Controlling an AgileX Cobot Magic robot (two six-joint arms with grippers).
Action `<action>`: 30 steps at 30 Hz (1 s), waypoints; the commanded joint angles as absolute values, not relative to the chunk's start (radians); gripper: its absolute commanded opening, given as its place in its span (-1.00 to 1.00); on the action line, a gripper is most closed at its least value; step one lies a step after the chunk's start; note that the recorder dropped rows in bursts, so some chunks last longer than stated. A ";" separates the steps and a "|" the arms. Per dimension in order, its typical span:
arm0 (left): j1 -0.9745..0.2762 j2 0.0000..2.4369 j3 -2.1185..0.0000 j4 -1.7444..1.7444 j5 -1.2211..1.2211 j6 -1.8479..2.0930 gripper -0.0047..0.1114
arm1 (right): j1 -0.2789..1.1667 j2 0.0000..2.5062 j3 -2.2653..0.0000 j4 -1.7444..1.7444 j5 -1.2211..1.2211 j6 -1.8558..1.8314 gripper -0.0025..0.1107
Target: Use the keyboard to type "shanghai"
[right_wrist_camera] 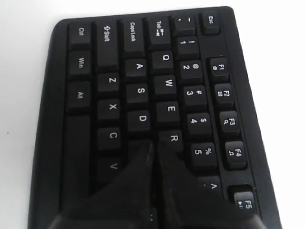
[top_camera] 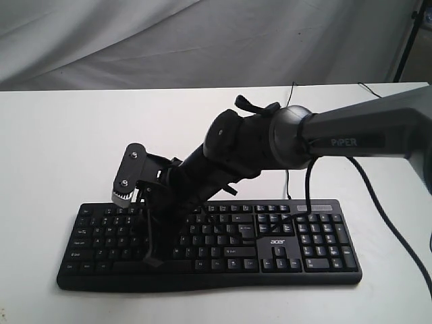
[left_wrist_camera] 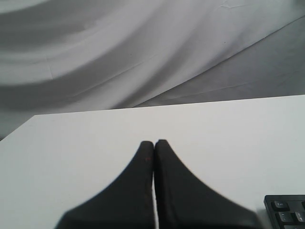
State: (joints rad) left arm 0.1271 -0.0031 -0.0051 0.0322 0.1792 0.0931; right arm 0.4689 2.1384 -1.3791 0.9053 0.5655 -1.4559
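Observation:
The black keyboard (top_camera: 317,239) with a white "acer" logo lies along the front of the white table (top_camera: 67,135). My right arm reaches across it to its left half. The right gripper (top_camera: 153,260) is shut, pointing down at the letter keys. In the right wrist view the closed tips (right_wrist_camera: 155,144) sit over the keyboard (right_wrist_camera: 109,86) just past D, beside R, and cover the key there. My left gripper (left_wrist_camera: 154,142) is shut with nothing in it, over bare table. One corner of the keyboard (left_wrist_camera: 286,212) shows at that view's edge. The exterior view does not show the left gripper.
A thin black cable (top_camera: 291,94) runs from the keyboard toward the table's back edge. A thicker arm cable (top_camera: 381,206) hangs at the right. A grey cloth backdrop (top_camera: 202,40) stands behind the table. White tabletop lies left of and behind the keyboard.

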 commanded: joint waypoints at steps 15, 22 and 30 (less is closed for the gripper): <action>0.123 0.000 0.000 0.032 0.174 0.090 -0.91 | 0.468 2.154 -1.386 0.867 0.593 -1.460 -0.96; 0.123 0.000 0.000 0.032 0.174 0.090 -0.91 | 0.468 2.156 -1.386 0.865 0.590 -1.464 -0.96; 0.123 0.000 0.000 0.032 0.174 0.090 -0.91 | 0.468 2.156 -1.386 0.863 0.602 -1.472 -0.96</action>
